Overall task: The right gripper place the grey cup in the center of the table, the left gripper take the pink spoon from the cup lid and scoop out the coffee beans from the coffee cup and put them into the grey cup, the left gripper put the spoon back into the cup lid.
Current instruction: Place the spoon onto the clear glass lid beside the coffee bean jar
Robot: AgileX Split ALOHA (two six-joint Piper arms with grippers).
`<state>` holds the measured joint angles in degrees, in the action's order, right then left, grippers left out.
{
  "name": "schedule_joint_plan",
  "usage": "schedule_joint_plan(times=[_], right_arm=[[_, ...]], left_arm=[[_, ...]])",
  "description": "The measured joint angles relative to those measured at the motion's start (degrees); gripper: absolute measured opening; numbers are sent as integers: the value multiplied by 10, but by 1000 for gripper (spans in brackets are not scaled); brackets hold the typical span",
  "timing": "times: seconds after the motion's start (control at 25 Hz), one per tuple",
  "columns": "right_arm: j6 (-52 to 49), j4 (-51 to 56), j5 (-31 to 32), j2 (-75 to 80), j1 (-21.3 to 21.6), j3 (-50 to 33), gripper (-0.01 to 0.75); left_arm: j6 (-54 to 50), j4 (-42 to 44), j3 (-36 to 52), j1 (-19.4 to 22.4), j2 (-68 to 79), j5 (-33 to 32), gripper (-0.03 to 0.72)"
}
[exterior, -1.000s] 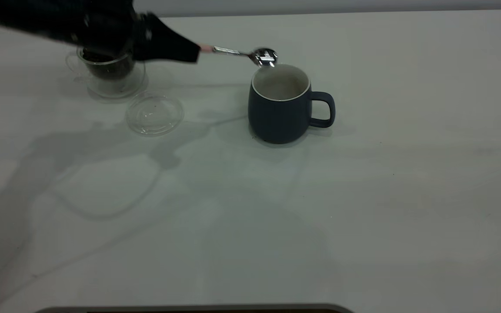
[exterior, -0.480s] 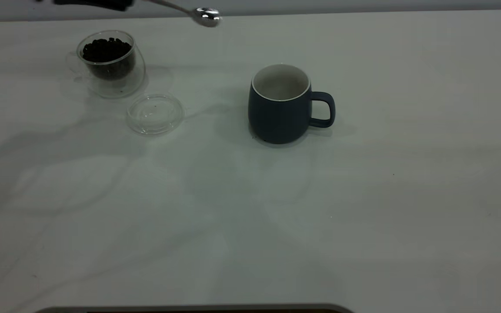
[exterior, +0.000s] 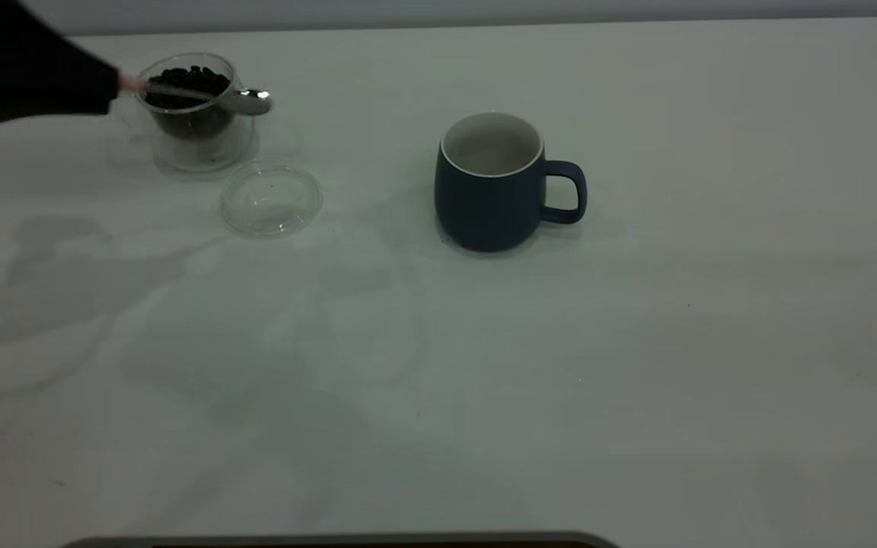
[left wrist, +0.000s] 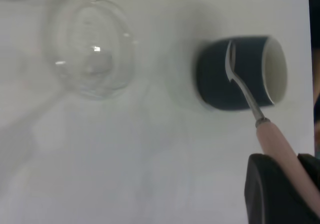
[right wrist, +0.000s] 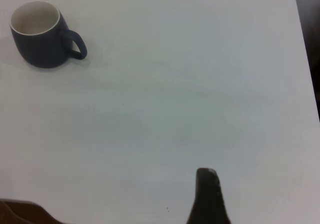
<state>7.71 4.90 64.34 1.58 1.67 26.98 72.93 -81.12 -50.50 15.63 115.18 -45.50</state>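
Observation:
My left gripper (exterior: pixel 107 90) reaches in at the table's far left, shut on the pink spoon's handle (left wrist: pixel 280 146). The spoon's stem is in the air, in front of the coffee cup (exterior: pixel 193 122) in the exterior view. Its shiny bowl (exterior: pixel 252 101) shows there just past the cup's right rim, and no beans show in it. Dark coffee beans (exterior: pixel 187 78) fill the glass cup. The transparent cup lid (exterior: pixel 271 199) lies bare in front of that cup. The grey cup (exterior: pixel 492 190) stands upright mid-table with its handle to the right and its inside white. The right gripper (right wrist: pixel 207 196) hangs far from the grey cup (right wrist: pixel 42 36).
The white table (exterior: pixel 636 365) stretches wide and bare to the right of the grey cup and toward the near edge. A dark rounded edge (exterior: pixel 332 542) runs along the bottom of the exterior view.
The spoon's bowl was at the grey cup's far rim, then rose toward the far edge. It has now swung left and toward the near side, in the air in front of the coffee cup.

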Motion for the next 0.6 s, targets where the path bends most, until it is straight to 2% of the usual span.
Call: schedule_joint_plan(times=[0.12, 0.28, 0.6], right_arm=[[0, 0, 0, 0, 0, 0, 590], [0, 0, 0, 0, 0, 0, 590], [0, 0, 0, 0, 0, 0, 590]], left_arm=[[10, -16, 9, 26, 34, 8, 115], [32, -42, 9, 36, 96, 16, 115], [190, -150, 7, 36, 190, -29, 115]])
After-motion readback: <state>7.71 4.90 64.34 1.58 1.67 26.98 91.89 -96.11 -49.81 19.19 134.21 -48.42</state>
